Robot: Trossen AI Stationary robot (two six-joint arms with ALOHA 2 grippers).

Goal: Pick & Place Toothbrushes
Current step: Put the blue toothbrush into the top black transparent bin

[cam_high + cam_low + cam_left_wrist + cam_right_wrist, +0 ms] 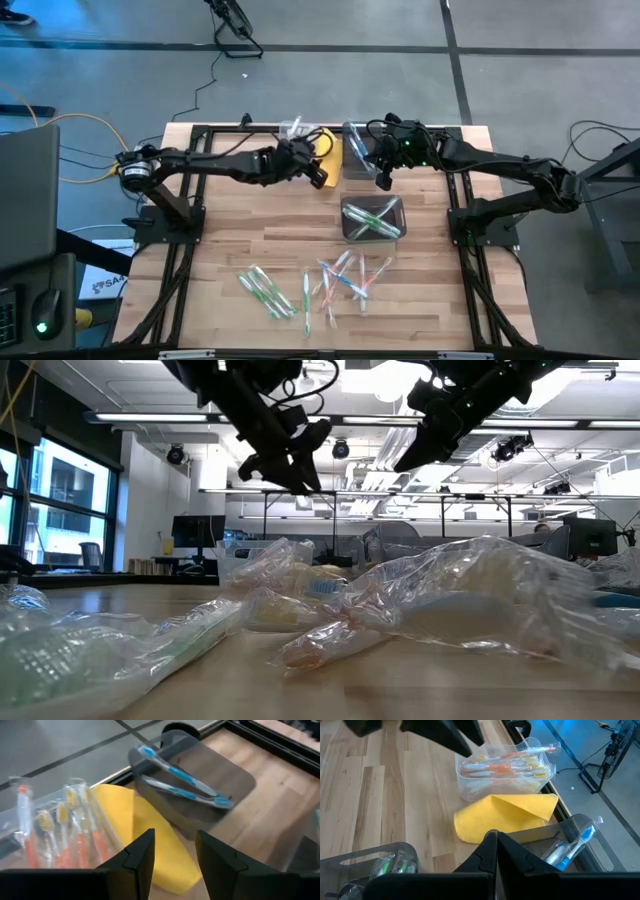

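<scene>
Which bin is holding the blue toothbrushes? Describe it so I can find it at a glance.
Start at the table's far edge in the high view, where the yellow cloth lies. The bin with the blue toothbrushes is the grey bin just right of that cloth, under the right gripper. Its neighbours hold orange or green brushes.

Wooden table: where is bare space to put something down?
The wooden table is bare on its left side, between the left frame and the loose wrapped toothbrushes near the front edge. The back edge is crowded: clear orange-brush bin, yellow folded cloth, grey blue-brush bin. The grey green-brush bin fills centre-right.
</scene>
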